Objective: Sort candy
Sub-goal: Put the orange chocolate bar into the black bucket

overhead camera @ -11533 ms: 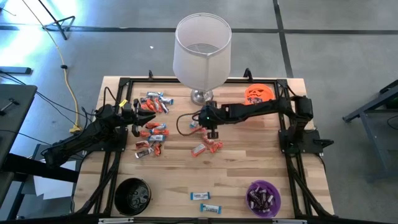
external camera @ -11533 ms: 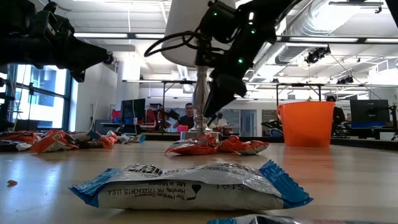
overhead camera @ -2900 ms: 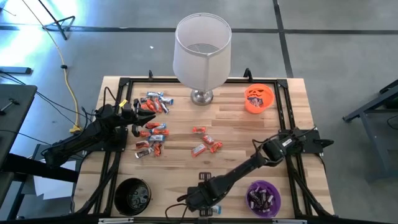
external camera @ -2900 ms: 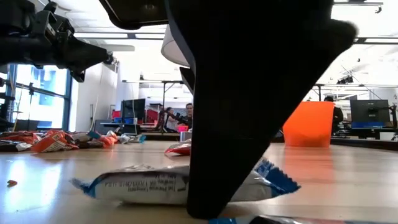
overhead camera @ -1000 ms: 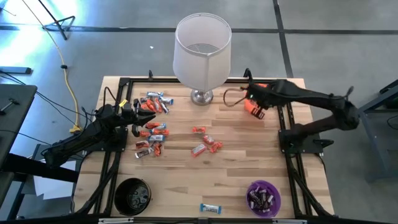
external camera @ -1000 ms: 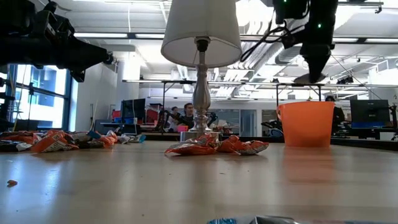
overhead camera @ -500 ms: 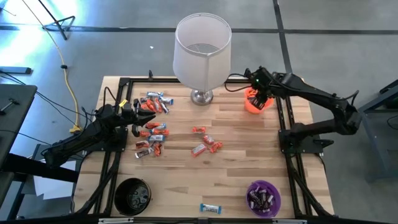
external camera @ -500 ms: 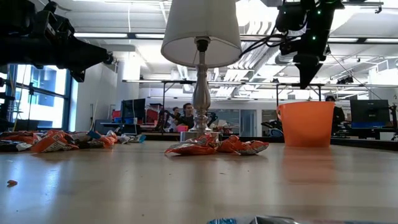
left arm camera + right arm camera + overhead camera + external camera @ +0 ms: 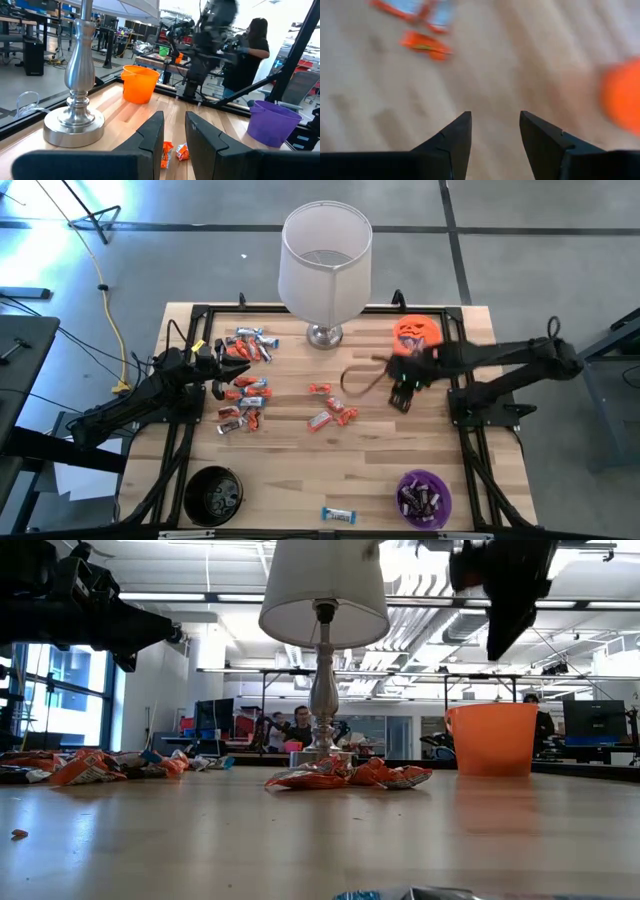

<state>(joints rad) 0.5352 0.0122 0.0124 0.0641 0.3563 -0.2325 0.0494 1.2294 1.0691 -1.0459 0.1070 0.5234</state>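
High view: right hand (image 9: 402, 394) released, empty, over bare wood between candy (image 9: 332, 416) and orange bowl (image 9: 416, 337).

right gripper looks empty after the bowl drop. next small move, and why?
Probably swing the right gripper toward the lone blue-and-white bar at the front edge and descend. Its fingers are open and empty, it hangs just beside the orange bowl, and that bar is still unsorted. The left gripper waits by the far pile.

One lamp (image 9: 325, 255), three bowls: orange (image 9: 416, 332), purple (image 9: 424, 497), black (image 9: 213, 495). Two arms. Roughly twenty candy bars (image 9: 243, 388) lie loose on the table (image 9: 290, 460).
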